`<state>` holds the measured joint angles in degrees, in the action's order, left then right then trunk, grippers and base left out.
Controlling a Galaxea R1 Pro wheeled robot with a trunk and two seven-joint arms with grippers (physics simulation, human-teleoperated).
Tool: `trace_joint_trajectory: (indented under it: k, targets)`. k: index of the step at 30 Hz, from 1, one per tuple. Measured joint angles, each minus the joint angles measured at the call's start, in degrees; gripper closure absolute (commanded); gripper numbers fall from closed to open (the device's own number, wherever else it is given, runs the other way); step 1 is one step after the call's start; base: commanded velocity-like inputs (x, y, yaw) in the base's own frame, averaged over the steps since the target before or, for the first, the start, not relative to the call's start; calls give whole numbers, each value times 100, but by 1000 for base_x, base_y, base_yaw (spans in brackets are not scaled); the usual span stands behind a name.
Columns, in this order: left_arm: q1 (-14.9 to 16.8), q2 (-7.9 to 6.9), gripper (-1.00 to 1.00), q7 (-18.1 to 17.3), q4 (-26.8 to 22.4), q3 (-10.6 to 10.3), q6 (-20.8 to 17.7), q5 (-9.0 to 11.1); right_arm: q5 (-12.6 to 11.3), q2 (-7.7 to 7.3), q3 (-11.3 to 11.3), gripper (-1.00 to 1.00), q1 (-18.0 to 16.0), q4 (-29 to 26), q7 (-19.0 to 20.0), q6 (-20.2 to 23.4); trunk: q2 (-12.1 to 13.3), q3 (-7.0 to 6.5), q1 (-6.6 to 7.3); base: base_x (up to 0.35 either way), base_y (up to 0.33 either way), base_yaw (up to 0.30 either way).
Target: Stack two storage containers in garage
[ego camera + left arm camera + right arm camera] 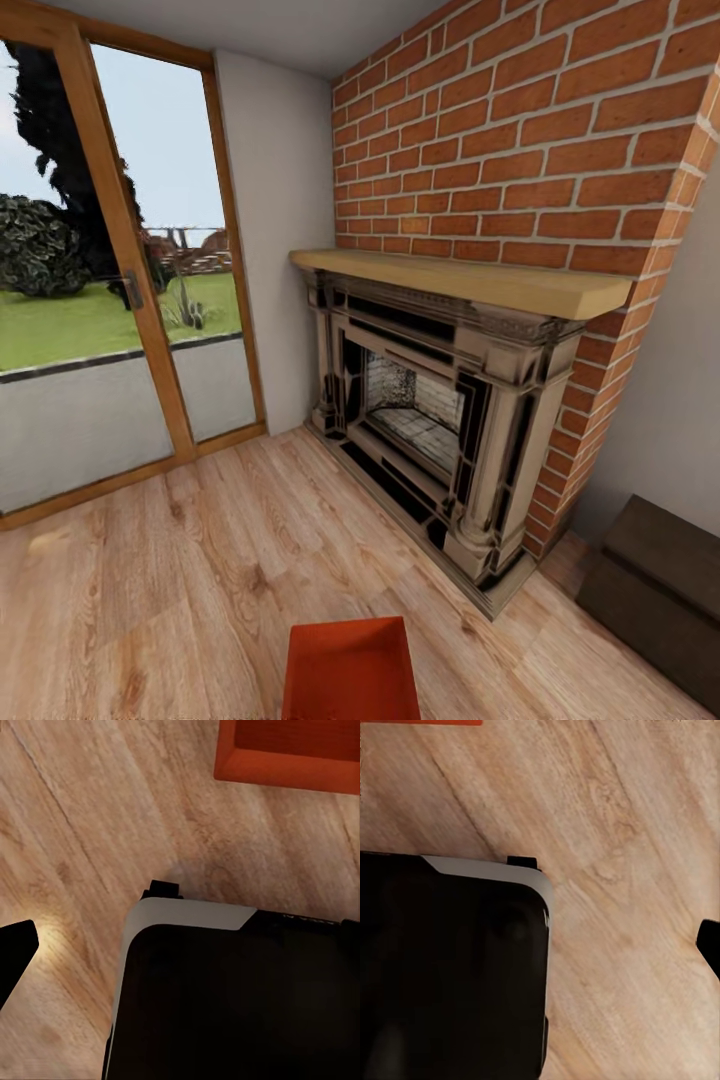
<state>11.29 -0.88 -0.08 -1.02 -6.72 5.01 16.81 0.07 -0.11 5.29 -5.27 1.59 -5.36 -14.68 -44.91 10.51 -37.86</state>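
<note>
In the living room, a glass door point(110, 290) stands at the left, then the brick fireplace point(450, 400) and a dark bench point(660, 580). One red-orange storage container point(350, 670) sits on the wood-plank floor point(150, 600) before the robot's base point(225, 997). I cannot tell whether either gripper is open or closed.

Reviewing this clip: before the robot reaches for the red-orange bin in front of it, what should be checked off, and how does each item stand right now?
1. Storage container in head view, low centre: ok.
2. Wood-plank floor around it free of obstacles: ok.
3. Fireplace and dark bench stand apart from the container: ok.
4. Second container located: not ok.
5. Left and right pincer open: cannot tell.
6. Container's inside empty: cannot tell.
</note>
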Motion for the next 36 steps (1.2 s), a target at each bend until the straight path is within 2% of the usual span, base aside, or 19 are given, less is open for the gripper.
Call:
trace_joint_trajectory:
  k: [10,19,36]
  targets:
    - [0,0,-100,0,0,0,0,-1,8,-16,5,-100,1,0,25,0,0,65,0,0,0,91]
    - [1,0,-100,0,0,0,0,-1,8,-15,3,-100,-1,0,32,-1,0,93,0,0,0,6]
    - [1,0,-100,0,0,0,0,-1,16,-18,31,-100,0,0,77,0,0,244,0,0,0,0]
